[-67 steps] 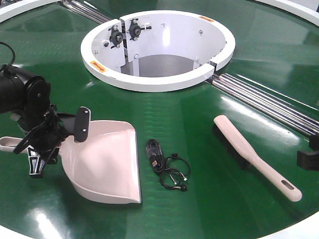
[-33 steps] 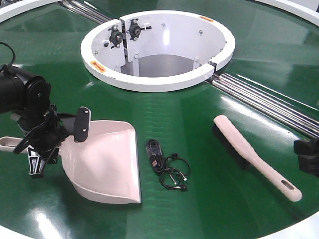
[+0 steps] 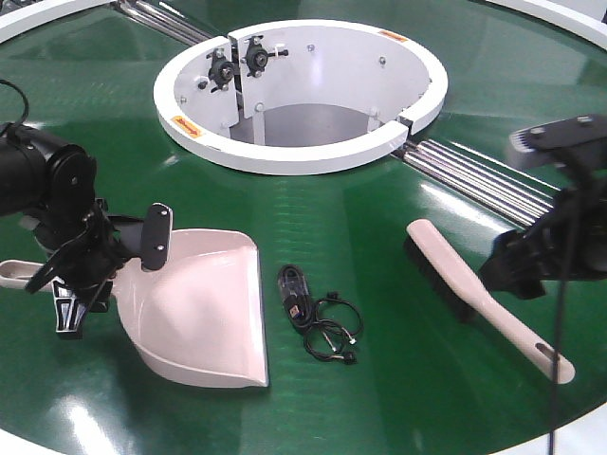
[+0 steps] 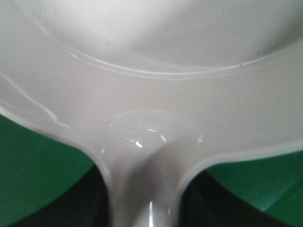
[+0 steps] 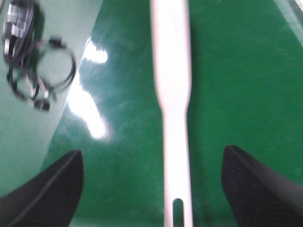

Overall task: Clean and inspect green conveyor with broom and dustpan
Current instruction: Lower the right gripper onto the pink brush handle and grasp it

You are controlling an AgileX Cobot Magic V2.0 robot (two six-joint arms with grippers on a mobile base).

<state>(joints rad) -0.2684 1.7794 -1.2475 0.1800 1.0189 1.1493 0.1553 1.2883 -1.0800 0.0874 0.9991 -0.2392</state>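
Both arms at their tools on the green conveyor (image 3: 379, 408)

The left gripper (image 3: 90, 270) is closed around the handle neck of the dustpan (image 3: 204, 313), which lies flat on the belt at the left; the right gripper (image 5: 152, 189) hangs wide open above the broom (image 3: 474, 289), its fingers (image 5: 42, 194) on both sides of the handle and not touching it; a black cable bundle (image 3: 318, 318) lies between the two tools.

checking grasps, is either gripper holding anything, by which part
Left gripper looks shut on the dustpan at its handle neck. Right gripper is open over the broom, holding nothing.
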